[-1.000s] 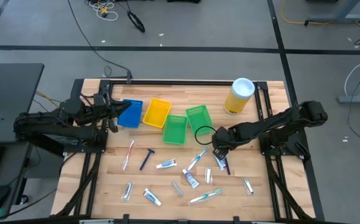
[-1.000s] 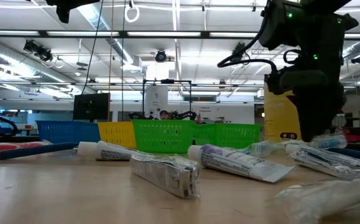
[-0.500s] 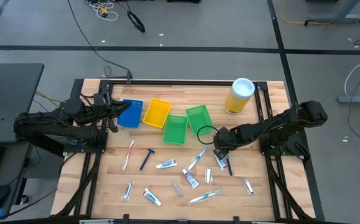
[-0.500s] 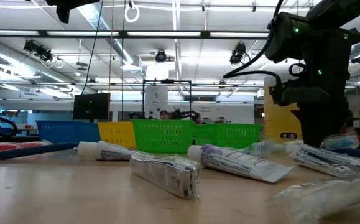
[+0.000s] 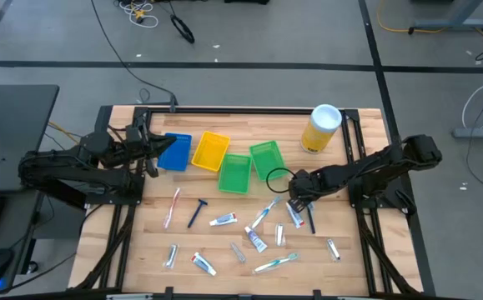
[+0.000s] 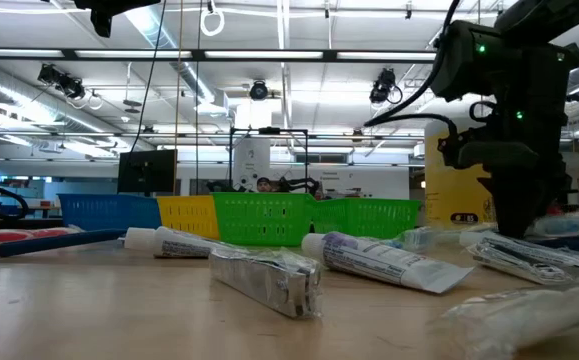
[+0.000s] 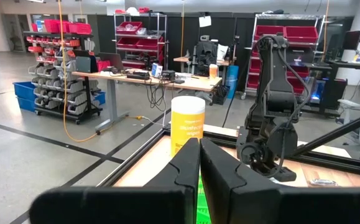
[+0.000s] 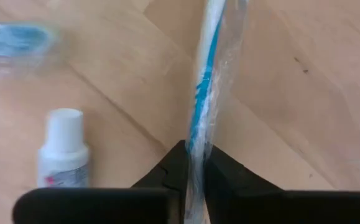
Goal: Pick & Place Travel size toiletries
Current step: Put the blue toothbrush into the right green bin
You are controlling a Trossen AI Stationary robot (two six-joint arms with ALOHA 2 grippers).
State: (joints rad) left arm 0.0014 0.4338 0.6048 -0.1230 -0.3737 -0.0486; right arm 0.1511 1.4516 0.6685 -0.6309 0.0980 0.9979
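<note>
Travel size toiletries lie scattered on the wooden table: a white tube (image 5: 223,220), a dark blue razor (image 5: 197,212), a slim toothbrush (image 5: 173,207) and several more. At the table's right middle my right gripper (image 5: 294,202) stands low among them. It is shut on a blue-and-white toothbrush in a clear wrapper (image 8: 206,74). A white capped tube (image 8: 61,152) lies beside that brush. At the far left, my left gripper (image 5: 153,151) hangs shut by the blue bin (image 5: 175,152), with nothing between its fingers (image 7: 200,163). My right gripper pinches the wrapped toothbrush (image 8: 195,140) between its two fingers, which lie across it. They come down at it nearly upright from the table's right. Beyond the fingers the brush stretches away over the wood; the end behind the fingers is hidden by the gripper.
A yellow bin (image 5: 210,150) and two green bins (image 5: 235,172) (image 5: 267,158) stand in a row beside the blue one. A tall yellow canister with a white lid (image 5: 321,127) stands at the far right. Another dark razor (image 5: 310,218) lies just right of my right gripper.
My right gripper has gone a little toward the table's right edge and lower, and its fingers have shut on the wrapped toothbrush. The razor beside it has shifted slightly.
</note>
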